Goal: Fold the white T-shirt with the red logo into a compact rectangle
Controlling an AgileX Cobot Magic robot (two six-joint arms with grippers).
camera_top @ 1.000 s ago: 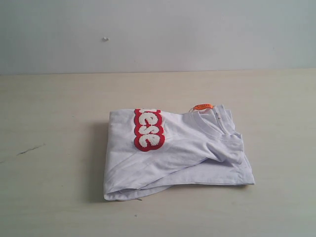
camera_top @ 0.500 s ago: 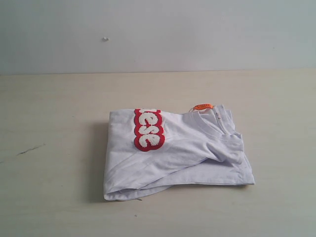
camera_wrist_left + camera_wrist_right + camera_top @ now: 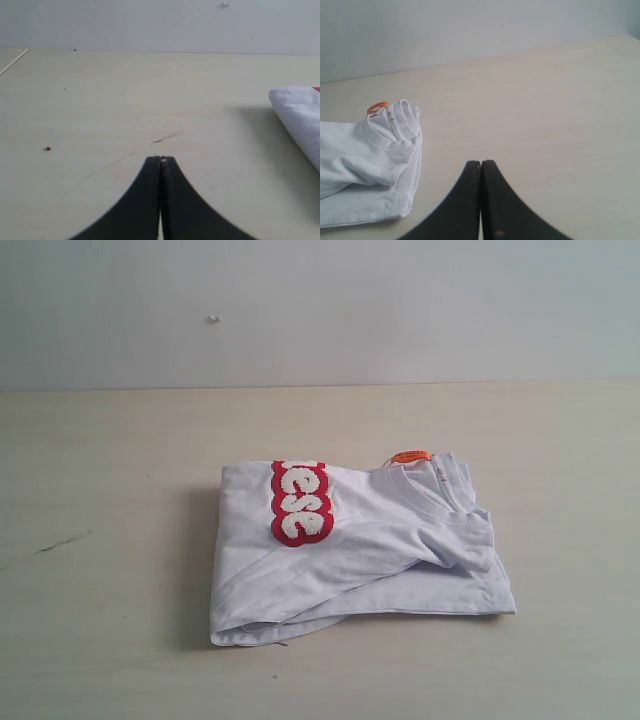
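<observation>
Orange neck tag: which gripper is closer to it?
Right. The right gripper is off the white T-shirt's end bearing the orange tag; the left gripper is off its opposite end.

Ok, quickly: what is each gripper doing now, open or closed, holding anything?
Left gripper: closed, empty, apart from the white T-shirt.
Right gripper: closed, empty, also apart from the white T-shirt.

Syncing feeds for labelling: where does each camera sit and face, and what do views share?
Exterior view: off the arms, facing the wall across the table, on the white T-shirt and red logo; no robot shows.
Left wrist view: low over the table, facing the wall; shut left gripper, T-shirt's edge.
Right wrist view: likewise; shut right gripper, collar, orange tag.
Shared: all three show the T-shirt.
</observation>
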